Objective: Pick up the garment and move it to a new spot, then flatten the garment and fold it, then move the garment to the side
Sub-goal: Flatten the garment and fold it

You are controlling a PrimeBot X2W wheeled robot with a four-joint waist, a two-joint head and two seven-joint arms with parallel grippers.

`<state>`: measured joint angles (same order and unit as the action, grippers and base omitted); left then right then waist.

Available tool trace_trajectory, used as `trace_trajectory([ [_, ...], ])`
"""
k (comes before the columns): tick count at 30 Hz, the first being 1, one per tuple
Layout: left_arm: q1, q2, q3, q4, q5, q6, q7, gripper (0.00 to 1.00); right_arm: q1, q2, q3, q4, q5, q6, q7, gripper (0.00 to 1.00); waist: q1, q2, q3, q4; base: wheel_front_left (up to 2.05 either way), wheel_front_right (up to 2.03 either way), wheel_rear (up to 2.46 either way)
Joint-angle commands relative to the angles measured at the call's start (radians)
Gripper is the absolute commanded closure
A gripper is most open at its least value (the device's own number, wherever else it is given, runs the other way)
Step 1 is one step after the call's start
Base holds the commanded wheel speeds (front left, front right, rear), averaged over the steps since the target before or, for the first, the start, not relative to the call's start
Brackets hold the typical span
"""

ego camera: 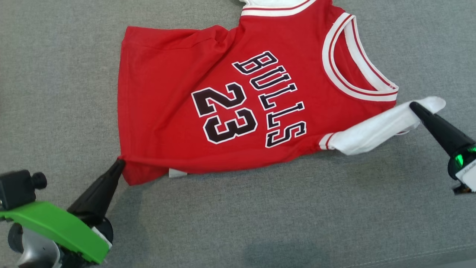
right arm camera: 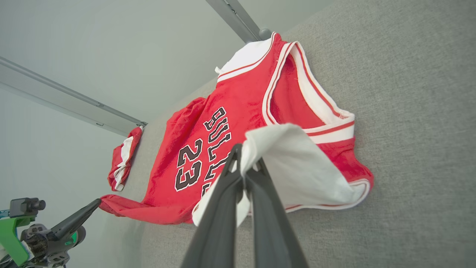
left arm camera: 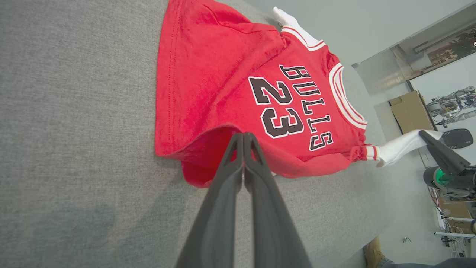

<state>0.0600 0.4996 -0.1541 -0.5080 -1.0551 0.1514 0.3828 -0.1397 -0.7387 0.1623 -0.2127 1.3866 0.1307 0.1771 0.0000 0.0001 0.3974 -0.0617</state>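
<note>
Garment [ego camera: 167,111] spread on grey fabric surface [ego camera: 260,223], pale wall [left arm camera: 353,22], cardboard box [left arm camera: 411,111] beyond

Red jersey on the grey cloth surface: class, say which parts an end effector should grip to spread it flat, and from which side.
Pinch the jersey at its near hem corner and white sleeve, coming from the robot's side. Both stick out past the body as thin flaps, easy to pinch. The left end effector and right end effector are shut there now.

Garment [ego camera: 167,111] on padded surface [ego camera: 260,223] between left tool [ego camera: 119,162] and right tool [ego camera: 412,106].
</note>
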Motion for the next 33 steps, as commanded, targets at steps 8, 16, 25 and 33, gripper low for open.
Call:
trace_trajectory([
  [8, -0.271, 0.011, -0.032, 0.180, -0.031, 0.017, 0.112, 1.00, -0.275, 0.055, 0.077, 0.195, -0.072, 0.000, 0.116, 1.00, 0.0000, -0.0001, 0.033, 0.025, 0.00, 0.00, 0.00],
  [16, -0.434, -0.002, -0.091, 0.344, -0.004, 0.016, 0.171, 1.00, -0.443, 0.129, 0.140, 0.328, -0.154, 0.000, 0.161, 1.00, 0.0000, -0.0001, 0.062, 0.018, 0.00, 0.00, 0.00],
  [25, -0.563, -0.008, -0.126, 0.509, 0.024, 0.009, 0.206, 1.00, -0.571, 0.174, 0.234, 0.431, -0.257, 0.000, 0.174, 1.00, 0.0000, -0.0001, 0.077, 0.008, 0.00, 0.00, 0.00],
  [33, -0.584, -0.028, -0.131, 0.585, 0.033, 0.001, 0.177, 0.00, -0.646, 0.199, 0.314, 0.497, -0.379, 0.000, 0.069, 0.00, 0.0000, -0.0001, 0.064, 0.000, 0.00, 0.00, 0.00],
])
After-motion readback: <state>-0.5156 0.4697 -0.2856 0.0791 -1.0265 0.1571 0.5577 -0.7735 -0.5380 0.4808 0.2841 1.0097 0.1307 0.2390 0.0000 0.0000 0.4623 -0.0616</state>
